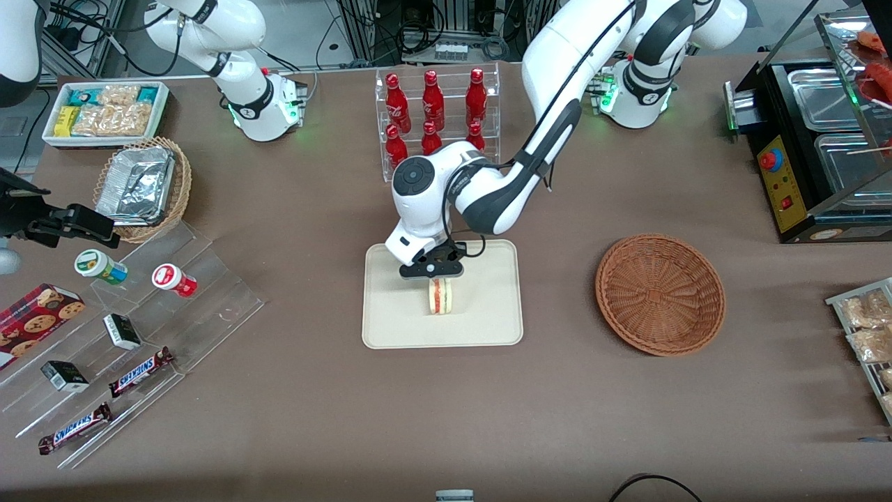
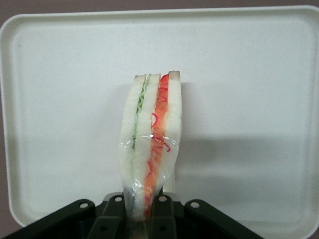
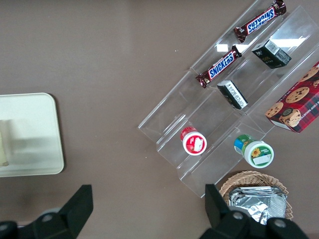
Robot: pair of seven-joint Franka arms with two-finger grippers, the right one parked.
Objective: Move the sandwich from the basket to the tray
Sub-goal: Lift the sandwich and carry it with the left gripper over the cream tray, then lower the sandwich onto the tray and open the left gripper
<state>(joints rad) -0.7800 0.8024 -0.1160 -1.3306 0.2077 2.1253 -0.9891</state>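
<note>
Cream-beige and smooth, the tray (image 1: 488, 328) is lying flat with rounded corners and a low rim. I am seeing my gripper (image 1: 433, 274) clamping the sandwich (image 1: 440, 296) at its top edge, the clear-wrapped wedge standing upright on the tray. Reddish-brown woven wicker, the basket (image 1: 660, 293) is sitting empty toward the working arm's end.

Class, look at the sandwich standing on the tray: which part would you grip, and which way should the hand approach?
Grip the sandwich across its two flat bread faces at the upper edge, coming straight down from above. It stands on edge on the tray, filling layers upright, so the bread faces are the parallel surfaces. The hand is shut on it just so, and probably gently, since the bread looks soft.
</note>
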